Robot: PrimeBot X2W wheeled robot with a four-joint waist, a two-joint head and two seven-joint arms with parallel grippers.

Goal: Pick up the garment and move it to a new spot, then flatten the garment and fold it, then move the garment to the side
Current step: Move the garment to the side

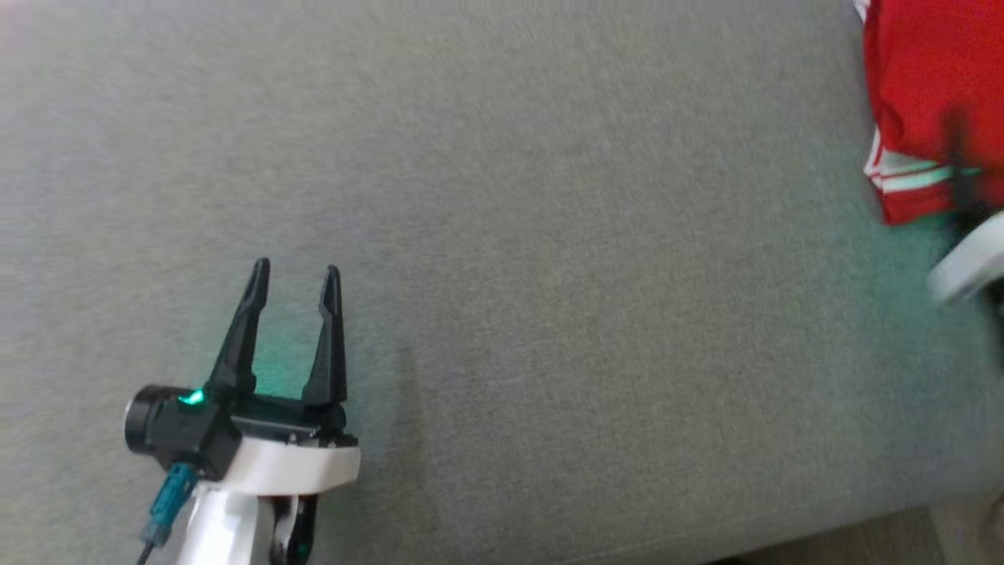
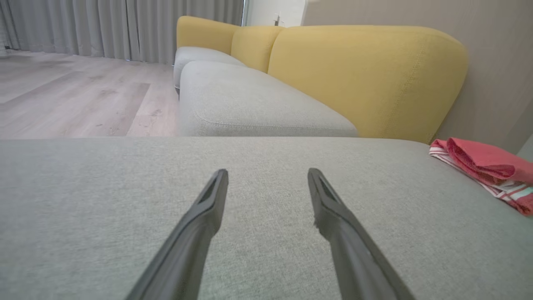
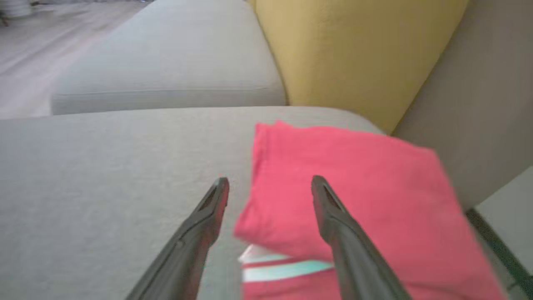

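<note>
The garment [image 1: 925, 94] is red with white and pale green stripes at one edge. It lies folded on the grey seat cushion [image 1: 549, 275] at the far right, close to the cushion's corner. My right gripper [image 3: 270, 180] is open just above the garment's [image 3: 366, 196] left edge, with one finger over the red cloth and the other over bare cushion. Its pale wrist [image 1: 969, 263] shows blurred below the garment. My left gripper [image 1: 296, 271] stands open and empty at the lower left, far from the garment [image 2: 487, 164].
A yellow sofa back [image 2: 366, 75] rises behind the cushion, and a second grey seat [image 2: 250, 104] continues beyond it. A grey wall [image 3: 479, 104] stands just past the garment. Wooden floor [image 2: 75, 96] lies off the cushion's edge. The cushion's front edge [image 1: 784, 541] runs at lower right.
</note>
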